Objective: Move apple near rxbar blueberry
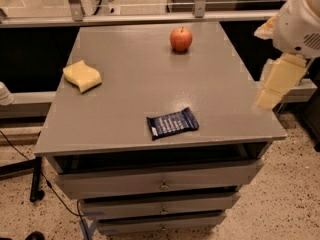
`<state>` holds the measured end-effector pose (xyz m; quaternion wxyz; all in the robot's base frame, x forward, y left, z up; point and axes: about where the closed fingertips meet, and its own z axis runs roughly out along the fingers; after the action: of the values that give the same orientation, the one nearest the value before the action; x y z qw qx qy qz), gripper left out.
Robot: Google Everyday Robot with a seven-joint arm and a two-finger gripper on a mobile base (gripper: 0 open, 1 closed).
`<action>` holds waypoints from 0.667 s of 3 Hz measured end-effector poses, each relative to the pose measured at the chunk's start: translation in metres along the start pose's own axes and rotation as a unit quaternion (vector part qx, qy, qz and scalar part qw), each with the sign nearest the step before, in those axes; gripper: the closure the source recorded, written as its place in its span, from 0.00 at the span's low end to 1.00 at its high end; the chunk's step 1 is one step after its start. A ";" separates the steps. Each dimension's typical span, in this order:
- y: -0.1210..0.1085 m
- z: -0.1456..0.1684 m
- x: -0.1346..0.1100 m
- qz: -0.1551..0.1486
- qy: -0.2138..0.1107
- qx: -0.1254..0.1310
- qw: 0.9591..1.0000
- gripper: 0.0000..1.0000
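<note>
Pincer [274, 86] past right edge of table [130, 89], seemingly holding nothing, openness cannot be told, apple [181, 39] well apart

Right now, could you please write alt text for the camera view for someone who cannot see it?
A red apple sits near the far edge of a grey cabinet top, a dark blue rxbar blueberry lies near the front, a yellow sponge at left, and the gripper hangs by the right edge.

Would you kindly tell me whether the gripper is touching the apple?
Apart. The camera view shows the gripper by the right edge of the table, and a wide stretch of grey surface separates it from the apple.
</note>
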<state>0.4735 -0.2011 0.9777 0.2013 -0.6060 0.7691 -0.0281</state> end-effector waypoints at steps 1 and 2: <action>-0.045 0.030 -0.024 0.007 -0.063 0.017 0.998 0.00; -0.095 0.050 -0.038 0.037 -0.138 0.039 0.989 0.00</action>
<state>0.5854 -0.1807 0.9692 0.3294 -0.5673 0.7540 0.0335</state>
